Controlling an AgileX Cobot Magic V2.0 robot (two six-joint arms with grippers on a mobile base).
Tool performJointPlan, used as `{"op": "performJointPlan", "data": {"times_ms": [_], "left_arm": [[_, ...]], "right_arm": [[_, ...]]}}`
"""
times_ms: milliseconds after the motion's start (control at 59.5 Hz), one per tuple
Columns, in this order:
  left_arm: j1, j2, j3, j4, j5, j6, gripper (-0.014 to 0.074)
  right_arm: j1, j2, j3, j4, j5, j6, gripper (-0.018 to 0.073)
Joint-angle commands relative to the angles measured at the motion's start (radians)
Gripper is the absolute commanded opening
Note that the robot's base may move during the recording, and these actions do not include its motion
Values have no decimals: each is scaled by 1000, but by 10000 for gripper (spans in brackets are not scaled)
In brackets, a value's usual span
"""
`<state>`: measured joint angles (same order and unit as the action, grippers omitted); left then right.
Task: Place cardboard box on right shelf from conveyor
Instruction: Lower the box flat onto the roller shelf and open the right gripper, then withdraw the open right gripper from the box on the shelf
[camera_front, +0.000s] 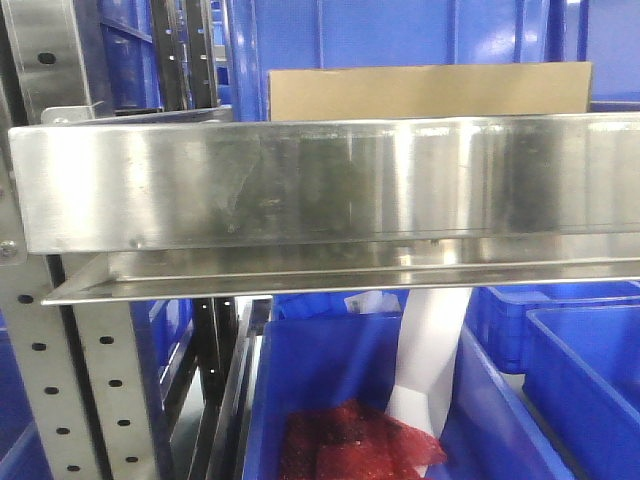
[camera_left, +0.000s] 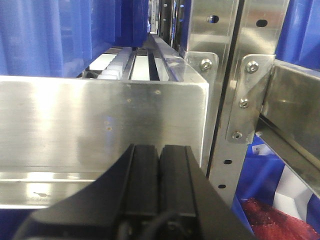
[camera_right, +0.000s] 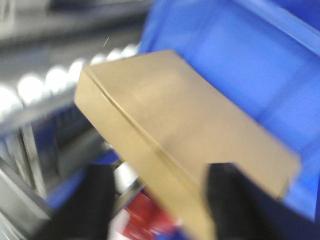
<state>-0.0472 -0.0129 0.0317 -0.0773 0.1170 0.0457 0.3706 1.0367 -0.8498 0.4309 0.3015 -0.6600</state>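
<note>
From my remote station, the flat tan cardboard box (camera_right: 180, 145), smooth and unmarked, sits clamped between the right gripper (camera_right: 160, 210) and its two black fingers (camera_right: 235, 200), blurred in the right wrist view. In the front view the box's top edge (camera_front: 430, 92) shows just behind the tall front lip of the brushed stainless-steel right shelf (camera_front: 330, 185), towards its right end; whether it rests on the shelf I cannot tell. The left gripper (camera_left: 159, 165) has its black fingers pressed together, empty, before a neighbouring steel lip (camera_left: 100, 120). Perforated grey uprights (camera_front: 40, 350) and blue plastic bins (camera_front: 590, 370) crowd the aisle.
</note>
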Motion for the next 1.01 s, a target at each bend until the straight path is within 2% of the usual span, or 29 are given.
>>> {"op": "performJointPlan", "data": {"times_ms": [0,118,202,336,605,689,992], "left_arm": [[-2,-14,9,-6,-87,0,-116],[-2,-14,9,-6,-87,0,-116],[-2,-14,9,-6,-87,0,-116],[-2,-14,9,-6,-87,0,-116],[-2,-14,9,-6,-87,0,-116],[-2,-14,9,-6,-87,0,-116],[-2,-14,9,-6,-87,0,-116]], "right_arm": [[-7,-125,49,3,-140,125,245],[-7,-277,147,-13,-177,207,51],[-7,-367,193,-16,-179,253,64],[-7,-528,258,-54,-178,390,64],[-7,-707,345,-372,-183,737,64],[-7,-722,359,-403,-186,762,63],[-7,-720,359,-403,-184,762,63]]}}
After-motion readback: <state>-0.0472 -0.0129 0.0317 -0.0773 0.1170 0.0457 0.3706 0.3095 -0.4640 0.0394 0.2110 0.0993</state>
